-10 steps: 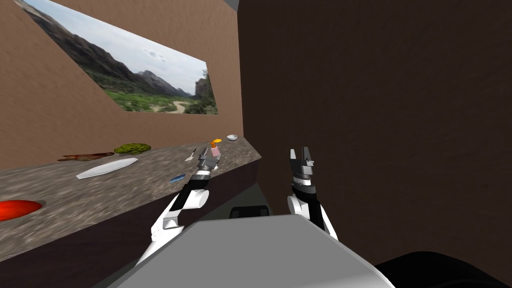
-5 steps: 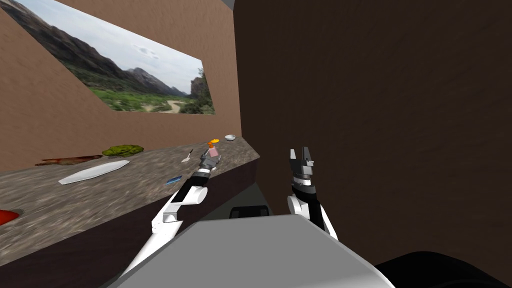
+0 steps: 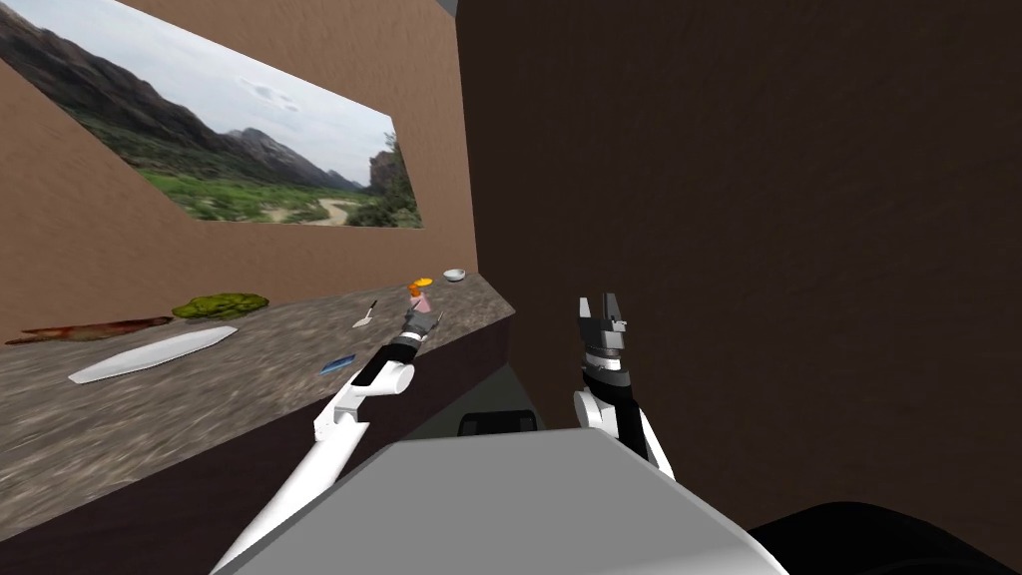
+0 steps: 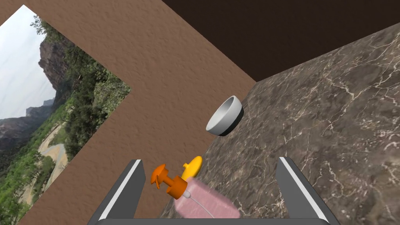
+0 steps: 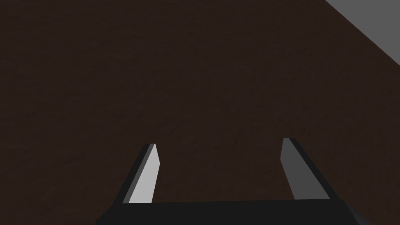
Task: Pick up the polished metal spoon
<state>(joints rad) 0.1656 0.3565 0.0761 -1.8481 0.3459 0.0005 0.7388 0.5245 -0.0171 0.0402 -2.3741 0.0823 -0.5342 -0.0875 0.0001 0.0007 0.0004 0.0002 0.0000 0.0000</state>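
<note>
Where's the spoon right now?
In the head view, the spoon lies on the stone counter, just left of the open left gripper and the pink pump bottle.

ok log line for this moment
left hand: open, over counter by pink bottle | spoon: on counter, left of that hand, not grasped | right hand: open, empty

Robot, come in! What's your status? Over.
Left hand open above brown marbled counter. Right hand open, facing dark wall. Small grey metal spoon lies untouched, left of left hand. Pink bottle with orange pump just ahead of left hand.
</note>
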